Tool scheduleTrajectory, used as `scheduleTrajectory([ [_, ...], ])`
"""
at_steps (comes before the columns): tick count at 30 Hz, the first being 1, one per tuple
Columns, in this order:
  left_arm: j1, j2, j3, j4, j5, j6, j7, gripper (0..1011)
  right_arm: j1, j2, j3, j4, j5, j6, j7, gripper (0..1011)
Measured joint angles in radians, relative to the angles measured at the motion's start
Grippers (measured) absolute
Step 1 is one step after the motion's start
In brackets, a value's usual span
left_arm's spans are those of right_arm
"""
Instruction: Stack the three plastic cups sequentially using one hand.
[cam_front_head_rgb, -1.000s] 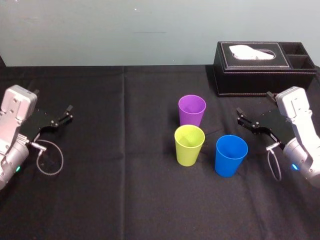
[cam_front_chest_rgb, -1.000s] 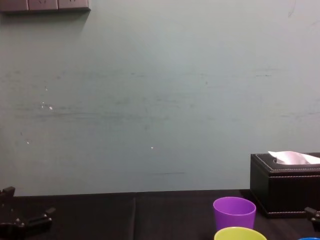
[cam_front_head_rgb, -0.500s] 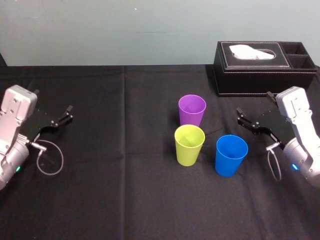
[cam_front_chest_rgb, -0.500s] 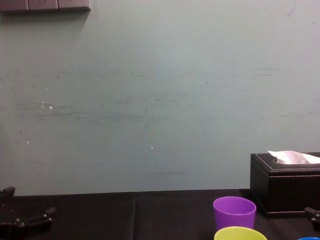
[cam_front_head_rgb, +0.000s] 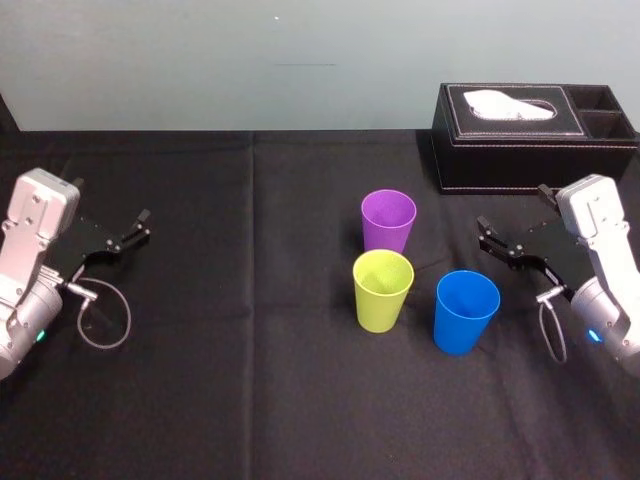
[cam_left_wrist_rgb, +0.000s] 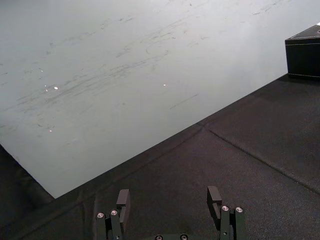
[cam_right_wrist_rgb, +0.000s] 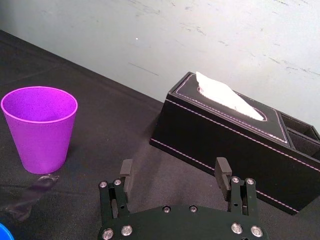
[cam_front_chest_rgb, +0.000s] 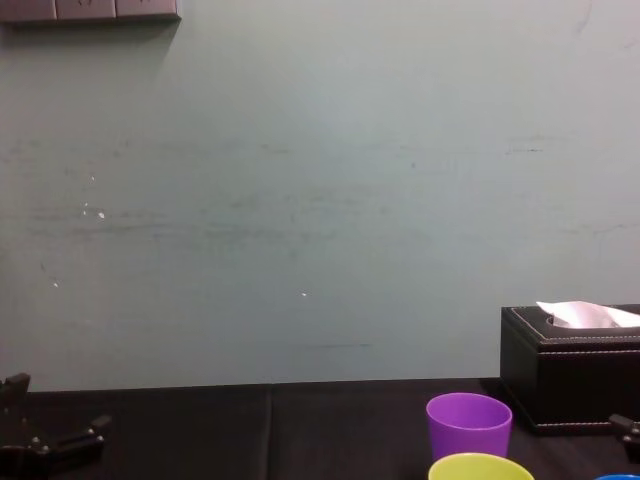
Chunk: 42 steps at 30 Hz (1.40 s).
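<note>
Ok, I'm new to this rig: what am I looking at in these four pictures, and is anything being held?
This is a two-armed robot. The head view looks down: left gripper at the left, right gripper at the right, both open, empty. Each wrist view looks forward from its arm's gripper; the right one faces the purple cup and black tissue box. The chest view looks low across the black tablecloth. On it three cups stand apart: purple at the back, yellow-green cup before it, blue cup nearest the right gripper. Nothing is stacked.
</note>
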Motion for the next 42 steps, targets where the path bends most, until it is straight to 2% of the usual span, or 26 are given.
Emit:
scheduleTrajectory([
  [36,0.0,0.0,0.0,0.0,0.0,0.0,0.0,1011,0.0,0.0,0.0,0.0,0.0,0.0,0.0,1000],
  [42,0.0,0.0,0.0,0.0,0.0,0.0,0.0,1011,-0.007,-0.012,0.023,-0.004,0.007,-0.011,0.016,1000],
])
